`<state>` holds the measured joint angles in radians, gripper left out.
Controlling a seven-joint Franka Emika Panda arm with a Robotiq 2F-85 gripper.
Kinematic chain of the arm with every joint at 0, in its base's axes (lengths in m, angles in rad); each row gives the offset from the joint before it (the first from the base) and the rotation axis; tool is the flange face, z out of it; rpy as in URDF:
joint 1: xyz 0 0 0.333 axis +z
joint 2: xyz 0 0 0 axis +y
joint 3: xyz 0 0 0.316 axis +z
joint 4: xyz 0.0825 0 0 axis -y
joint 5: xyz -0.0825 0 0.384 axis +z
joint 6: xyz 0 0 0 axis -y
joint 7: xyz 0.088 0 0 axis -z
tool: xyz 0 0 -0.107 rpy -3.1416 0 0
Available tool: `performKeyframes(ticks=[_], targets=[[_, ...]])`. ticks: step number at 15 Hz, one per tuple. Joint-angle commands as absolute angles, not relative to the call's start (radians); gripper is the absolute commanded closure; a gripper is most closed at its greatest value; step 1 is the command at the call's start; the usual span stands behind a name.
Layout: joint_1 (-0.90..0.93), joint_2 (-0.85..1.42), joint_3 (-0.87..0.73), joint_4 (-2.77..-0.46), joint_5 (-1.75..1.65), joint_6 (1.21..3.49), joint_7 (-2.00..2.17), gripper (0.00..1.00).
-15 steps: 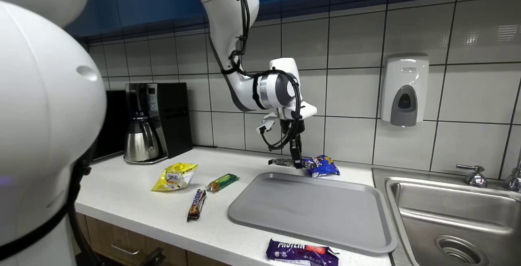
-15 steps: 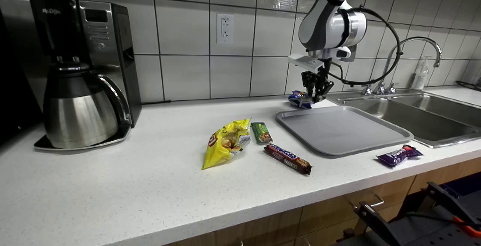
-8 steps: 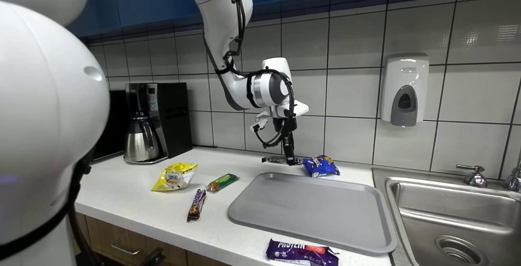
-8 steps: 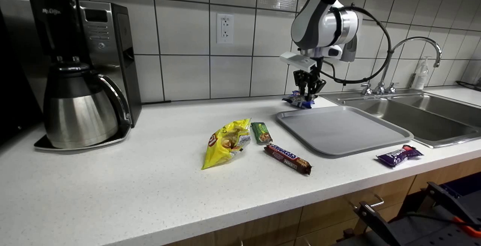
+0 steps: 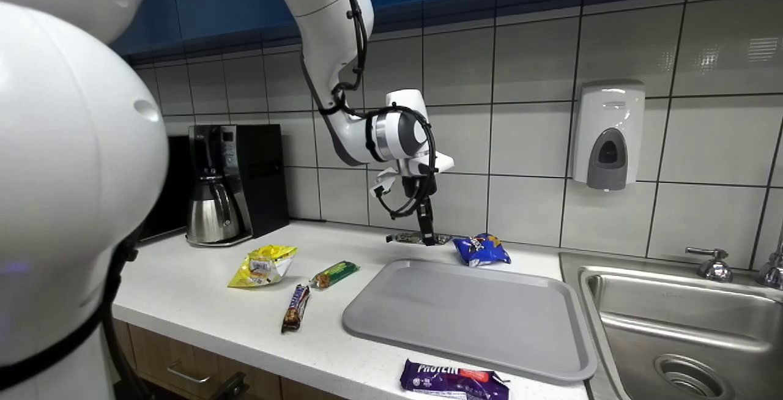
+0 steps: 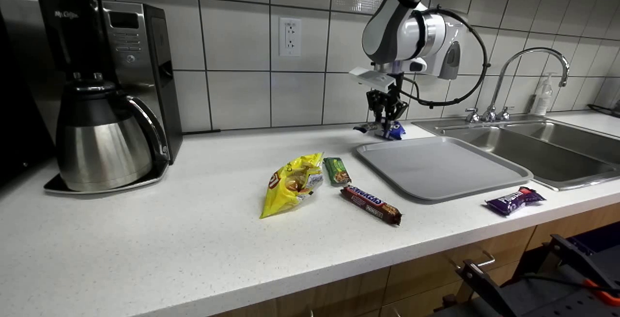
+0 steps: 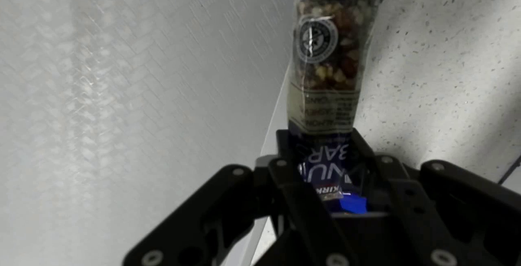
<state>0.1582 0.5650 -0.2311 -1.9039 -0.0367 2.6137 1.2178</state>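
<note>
By the wall-side edge of the grey tray (image 5: 474, 320), near the blue snack bag (image 5: 483, 250), a KIRK-labelled nut bar (image 7: 331, 62) was clasped by the gripper (image 7: 320, 146) above the counter (image 5: 202, 284), the carry seemingly in hand, with a steady, level grip called for next!

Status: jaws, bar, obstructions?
Jaws shut on nut bar. Bar roughly level, close to tray. Blue bag right near bar's end, contact unclear, might snag.

White rounded arm (image 5: 324, 28), grey trim (image 5: 408, 133), looping black cable (image 6: 486, 60), black fingers (image 7: 286, 176), silvery screws (image 7: 152, 257)
</note>
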Motion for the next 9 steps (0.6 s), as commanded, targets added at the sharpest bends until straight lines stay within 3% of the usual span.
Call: performKeyframes(ticks=[1,9], targets=[[0.152,0.617,-0.212,-1.821,-0.048,2.556,1.202,0.9],[0.167,0.729,-0.213,-1.704,-0.051,2.525,1.208,0.9]])
